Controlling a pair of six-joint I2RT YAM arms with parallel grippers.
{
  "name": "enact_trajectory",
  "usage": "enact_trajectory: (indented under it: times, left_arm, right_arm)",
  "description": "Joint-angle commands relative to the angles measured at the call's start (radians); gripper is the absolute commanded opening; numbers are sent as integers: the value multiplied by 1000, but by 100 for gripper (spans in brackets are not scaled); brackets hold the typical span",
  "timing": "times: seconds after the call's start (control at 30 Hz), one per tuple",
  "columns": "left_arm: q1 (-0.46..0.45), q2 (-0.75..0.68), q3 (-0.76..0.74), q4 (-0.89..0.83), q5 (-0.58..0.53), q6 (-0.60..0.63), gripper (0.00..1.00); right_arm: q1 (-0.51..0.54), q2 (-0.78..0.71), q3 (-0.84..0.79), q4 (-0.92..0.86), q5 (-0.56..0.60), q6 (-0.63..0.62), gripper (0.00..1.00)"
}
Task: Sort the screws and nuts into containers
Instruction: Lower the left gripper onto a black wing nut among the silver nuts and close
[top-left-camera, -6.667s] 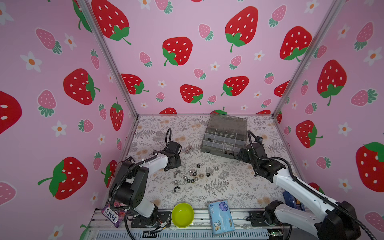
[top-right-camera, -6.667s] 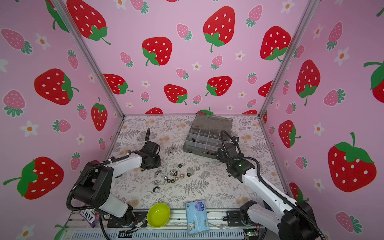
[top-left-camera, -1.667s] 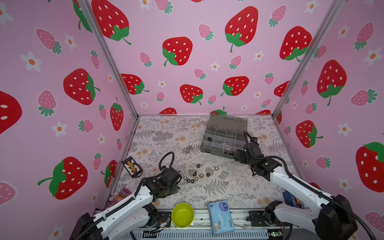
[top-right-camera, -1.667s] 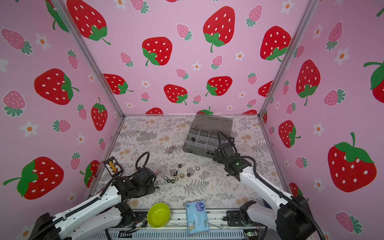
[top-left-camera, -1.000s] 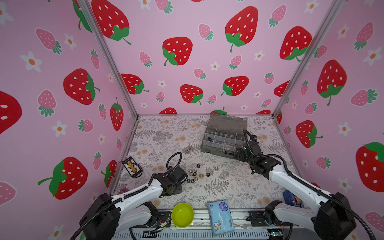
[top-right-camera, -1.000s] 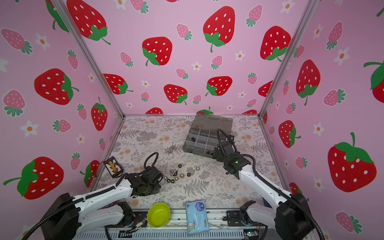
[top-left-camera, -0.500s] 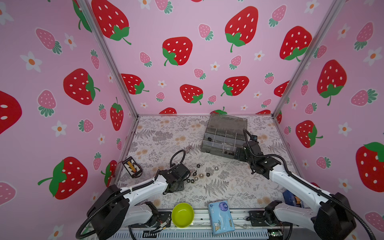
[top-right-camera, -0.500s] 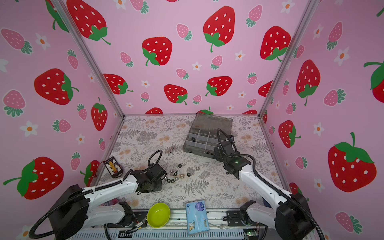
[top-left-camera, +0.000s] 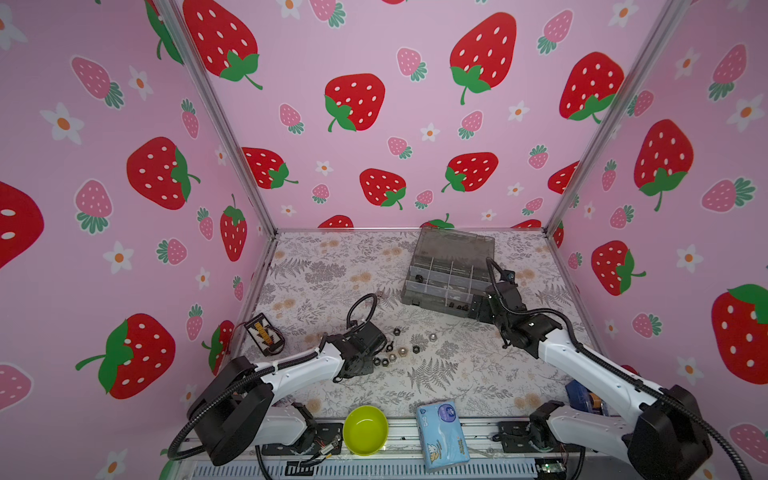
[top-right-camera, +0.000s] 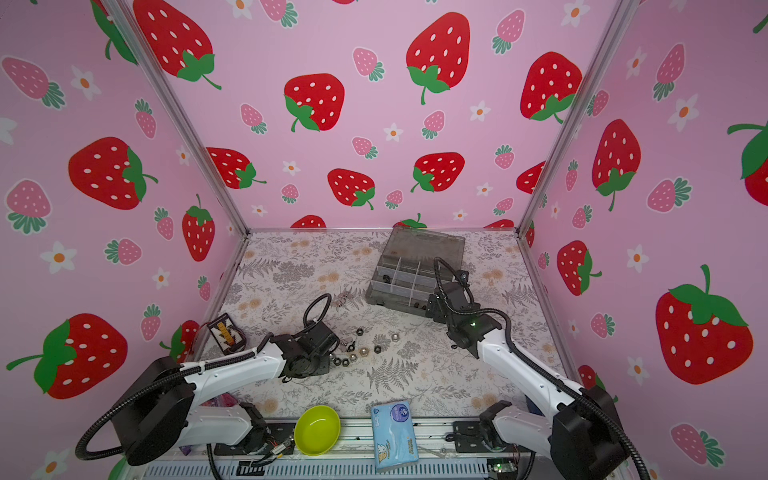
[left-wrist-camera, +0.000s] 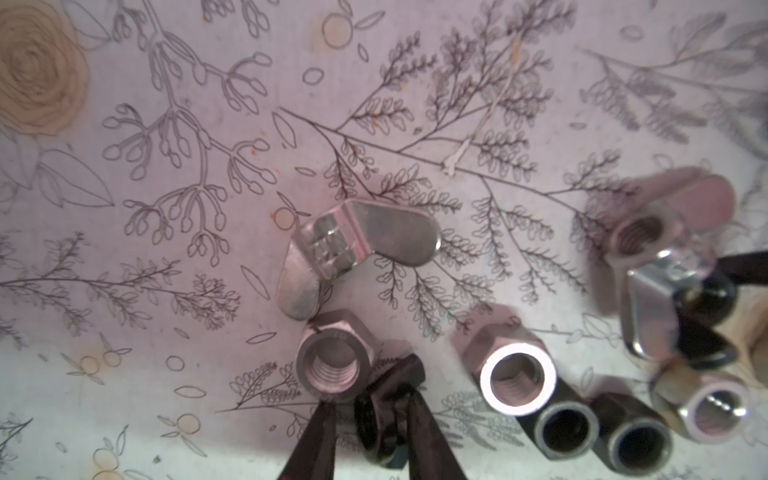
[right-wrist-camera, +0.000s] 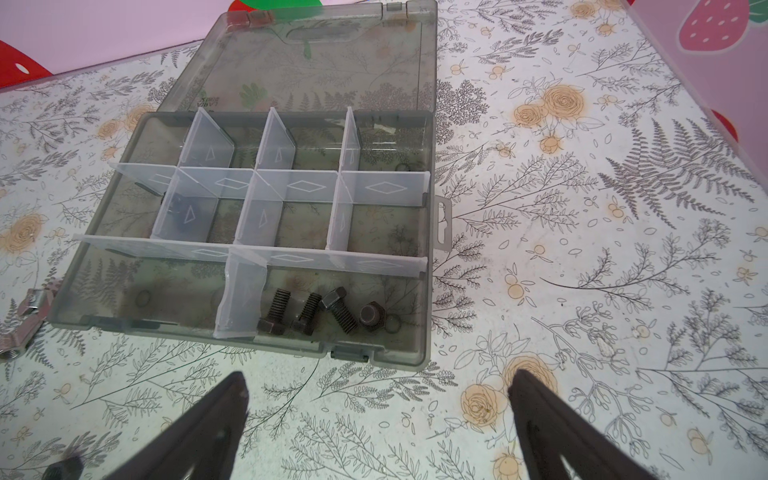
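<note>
In a top view, loose nuts (top-left-camera: 402, 352) lie just ahead of the left gripper (top-left-camera: 372, 360). The right gripper (top-left-camera: 478, 309), spread wide, faces the box (top-left-camera: 455, 245).

Left wrist: fingers (left-wrist-camera: 428, 440) flank a black nut (left-wrist-camera: 380, 424); whether they pinch it is unclear.

Right wrist: a few screws (right-wrist-camera: 307, 316) are binned just ahead, and most sorting remains.

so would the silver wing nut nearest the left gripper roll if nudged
Probably not: the silver wing nut lies with flat wings splayed on the mat, so it should slide or pivot. Its shiny metal looks slippery to pinch.
</note>
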Motion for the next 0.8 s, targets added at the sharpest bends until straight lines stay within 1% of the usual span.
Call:
enact_trajectory:
  times: [0.0, 0.17, 0.27, 0.37, 0.5, 0.57, 0.7, 0.77]
  left_arm:
    - [-2, 40, 1, -8, 1, 8, 37]
    - [0, 57, 14, 4, -4, 15, 37]
    - [0, 72, 22, 0, -6, 14, 30]
    - [0, 79, 25, -12, -4, 14, 27]
    - [0, 72, 25, -25, -4, 13, 22]
    - [-1, 66, 25, -31, -6, 11, 17]
    - [-1, 68, 26, -36, -6, 10, 14]
    - [-1, 74, 28, -36, -1, 10, 10]
  right_arm:
    - [6, -20, -3, -9, 23, 14, 100]
    - [6, -35, -10, -21, 32, 16, 100]
    - [6, -44, -15, -26, 37, 22, 100]
    - [6, -44, -18, -24, 38, 23, 100]
    - [6, -36, -17, -18, 38, 21, 100]
    - [6, -29, -17, -17, 36, 21, 100]
    - [6, -19, -16, -10, 34, 19, 100]
    - [6, -19, -17, -9, 34, 21, 100]
